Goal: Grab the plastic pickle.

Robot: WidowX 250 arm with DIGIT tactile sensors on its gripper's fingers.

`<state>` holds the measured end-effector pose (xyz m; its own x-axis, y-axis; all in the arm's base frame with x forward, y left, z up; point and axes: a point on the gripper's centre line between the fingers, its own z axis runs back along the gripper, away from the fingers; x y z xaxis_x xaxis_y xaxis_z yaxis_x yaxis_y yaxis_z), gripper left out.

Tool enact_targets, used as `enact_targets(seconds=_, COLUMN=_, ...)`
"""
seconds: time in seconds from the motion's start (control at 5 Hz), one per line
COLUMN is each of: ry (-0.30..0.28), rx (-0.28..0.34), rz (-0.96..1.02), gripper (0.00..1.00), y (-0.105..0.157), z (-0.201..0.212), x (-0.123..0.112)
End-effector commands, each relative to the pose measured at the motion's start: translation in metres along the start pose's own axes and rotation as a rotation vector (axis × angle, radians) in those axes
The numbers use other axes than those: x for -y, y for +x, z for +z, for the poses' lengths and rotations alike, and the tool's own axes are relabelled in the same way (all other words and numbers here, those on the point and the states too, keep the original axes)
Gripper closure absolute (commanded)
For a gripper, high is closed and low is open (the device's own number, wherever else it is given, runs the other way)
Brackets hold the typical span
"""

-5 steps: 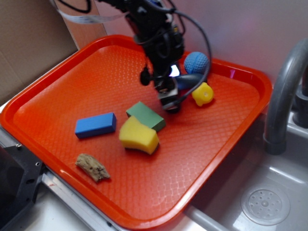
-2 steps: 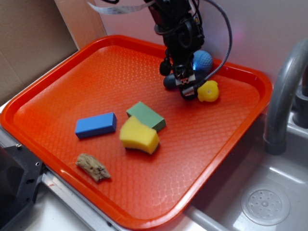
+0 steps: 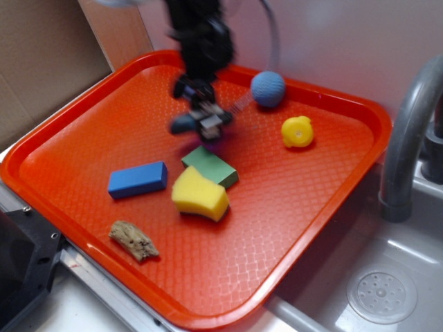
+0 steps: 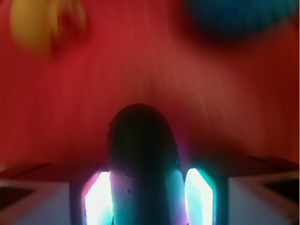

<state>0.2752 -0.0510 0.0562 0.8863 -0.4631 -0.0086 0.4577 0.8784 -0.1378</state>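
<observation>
Dark blue-grey piece: we take the plastic pickle to be the smooth rounded body standing up between the two lit pads in the wrist view; in the exterior view its end pokes out to one side of the gripper as a dark lump
Where it is: over the middle of the orange tray, nearer the far edge than the near one, just above the green block; blur keeps us from saying whether it touches the tray floor
Why it sits so: we judge it is pinched across its width, so its rounded end sticks forward past the pads and the rest hangs to the side
Gripper opening: narrow, the pads pressed against both flanks of the pickle with no gap showing, so we read it as clamped on the pickle
Grip quality: the piece is smooth and round, so we judge it could slip or swivel between the pads
Other things on the tray: blue ball near the far edge, yellow toy toward the far right corner, blue block and yellow sponge toward the near edge, brown scrap by the near left edge; all apart from the gripper
Task state: by our judgement the grab looks made
</observation>
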Motion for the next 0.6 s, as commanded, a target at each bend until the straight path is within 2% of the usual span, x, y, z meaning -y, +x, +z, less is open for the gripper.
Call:
enact_targets(seconds=0.0, ry=0.292, rx=0.238, rz=0.363, gripper=1.0, y=-0.029, z=0.121, x=0.004)
enact_targets(seconds=0.2, ry=0.351, rx=0.259, rz=0.47, gripper=1.0, y=-0.038, z=0.163, x=0.008)
enact_targets(seconds=0.4, ry=0.334, rx=0.234, rz=0.47, gripper=1.0, y=-0.038, z=0.169, x=0.014)
